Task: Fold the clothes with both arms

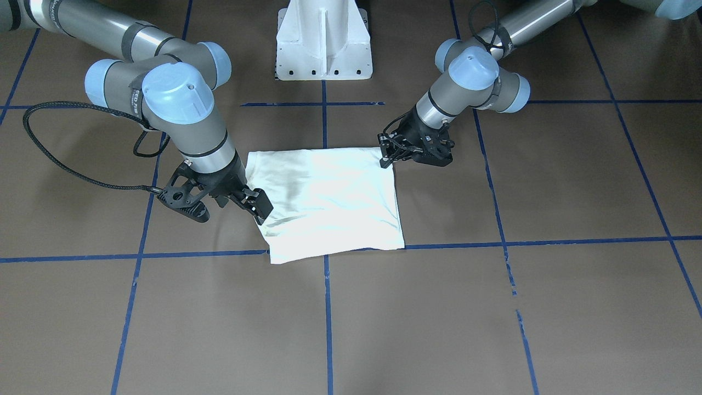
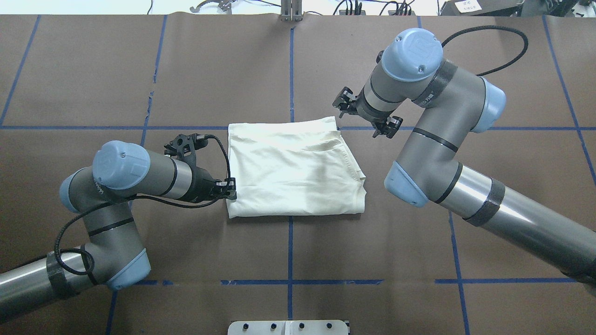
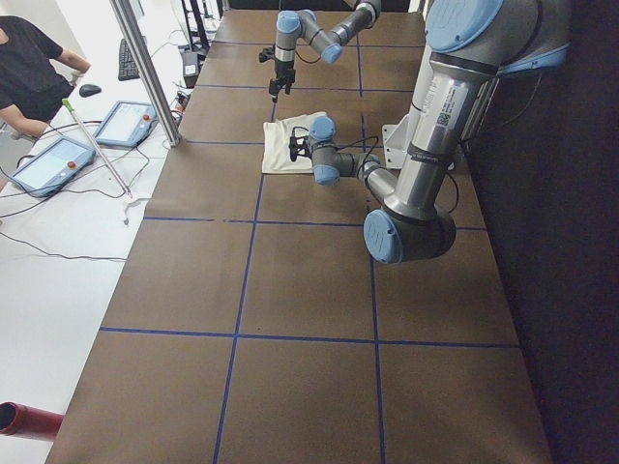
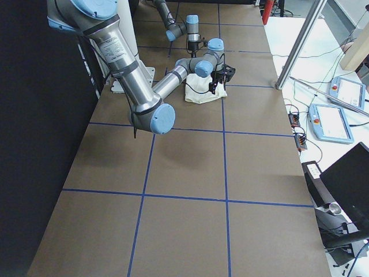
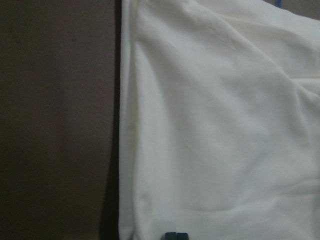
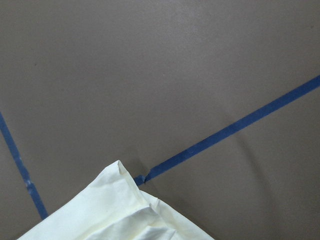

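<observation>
Brown paper covers a long table (image 2: 139, 70) marked into squares by blue tape lines (image 2: 291, 70), with a white pedestal (image 1: 323, 44) on the robot's side. At the table's middle lies the shirt (image 2: 293, 172), plain cream side up, its sleeves and print out of sight, folded down to a compact, slightly skewed rectangle with layered edges along the robot's right side. The left gripper (image 2: 229, 190) is low at the shirt's corner nearest the robot on its left. Its fingers look pressed together and touch the cloth edge, though I cannot tell whether any cloth is caught between them. The right gripper (image 2: 367, 114) hangs above the table just beside the opposite far corner, with its fingers spread wide and nothing in them. Its wrist camera shows only that shirt corner and bare paper. I judge the folding to be nearly done, and the step in hand to be a last tidying of the bundle or a letting go. If another fold is wanted, the right gripper must drop and close on its corner, and both arms must then lift evenly so the layers do not slide apart.
</observation>
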Action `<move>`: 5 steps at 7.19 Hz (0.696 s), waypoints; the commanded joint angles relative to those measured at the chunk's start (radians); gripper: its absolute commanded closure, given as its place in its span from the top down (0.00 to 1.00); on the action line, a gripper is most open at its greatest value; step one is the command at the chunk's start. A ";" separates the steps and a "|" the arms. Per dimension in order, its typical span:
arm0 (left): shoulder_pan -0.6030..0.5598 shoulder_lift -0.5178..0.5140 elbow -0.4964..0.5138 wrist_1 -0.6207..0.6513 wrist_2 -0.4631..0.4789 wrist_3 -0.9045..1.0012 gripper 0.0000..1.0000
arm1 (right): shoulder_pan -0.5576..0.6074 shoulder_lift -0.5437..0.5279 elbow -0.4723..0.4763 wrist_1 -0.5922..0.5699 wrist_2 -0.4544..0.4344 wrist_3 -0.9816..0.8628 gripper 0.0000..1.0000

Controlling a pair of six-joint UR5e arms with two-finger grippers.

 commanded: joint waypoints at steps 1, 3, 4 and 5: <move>-0.001 0.073 -0.066 0.043 0.003 0.001 0.00 | 0.000 -0.004 0.000 0.001 0.001 0.000 1.00; -0.005 0.081 -0.072 0.045 0.000 0.003 0.00 | 0.000 -0.005 0.000 0.003 0.003 0.000 1.00; -0.019 0.084 -0.106 0.069 -0.006 0.004 0.00 | 0.009 -0.010 0.003 0.003 0.004 0.000 1.00; -0.050 0.142 -0.174 0.110 -0.009 0.044 0.00 | 0.028 -0.078 0.073 0.000 0.007 -0.030 1.00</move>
